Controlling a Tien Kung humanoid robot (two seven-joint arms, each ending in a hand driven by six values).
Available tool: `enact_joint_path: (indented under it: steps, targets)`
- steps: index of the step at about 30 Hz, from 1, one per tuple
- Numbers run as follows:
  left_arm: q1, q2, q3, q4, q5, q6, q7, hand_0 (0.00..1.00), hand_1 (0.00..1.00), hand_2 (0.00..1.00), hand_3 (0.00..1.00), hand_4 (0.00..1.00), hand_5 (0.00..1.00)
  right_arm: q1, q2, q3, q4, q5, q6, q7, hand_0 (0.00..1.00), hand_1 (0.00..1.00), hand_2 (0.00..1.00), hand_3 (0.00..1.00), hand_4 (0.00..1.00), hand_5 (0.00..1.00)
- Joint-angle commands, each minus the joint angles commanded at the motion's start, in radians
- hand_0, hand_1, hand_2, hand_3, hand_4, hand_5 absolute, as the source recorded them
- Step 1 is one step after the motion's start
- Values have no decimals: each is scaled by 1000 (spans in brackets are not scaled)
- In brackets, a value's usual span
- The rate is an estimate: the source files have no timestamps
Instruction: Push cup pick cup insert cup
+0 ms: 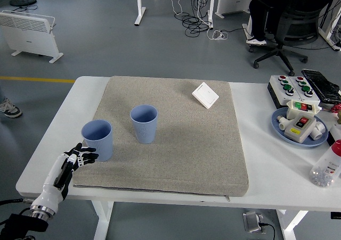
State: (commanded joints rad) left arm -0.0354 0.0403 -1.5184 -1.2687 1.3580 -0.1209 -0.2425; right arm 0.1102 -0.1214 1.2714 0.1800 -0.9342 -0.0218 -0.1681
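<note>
The left hand (74, 159) comes in from the lower left corner, forearm sloping up toward the mat, fingers loosely stretched and holding nothing. Its fingertips (91, 156) are just beside the base of the nearer cup (97, 139), perhaps touching it. This cup stands upright at the left edge of the grey mat (176, 144). There are two blue cups; the second cup (144, 123) stands upright near it, further onto the mat.

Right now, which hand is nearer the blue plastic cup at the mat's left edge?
Left. The left hand sits just beside the blue plastic cup at the mat's left edge, fingers at its base. The right hand is not in view.
</note>
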Motion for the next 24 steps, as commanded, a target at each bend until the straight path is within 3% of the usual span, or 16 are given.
enact_joint_path:
  steps: [24]
  targets:
    - [-57,28,74,75,-1,10,-32,675,594,541,545,627,998,-3,4,3,0,-2,-1,-3,754,627,649,557,82,465]
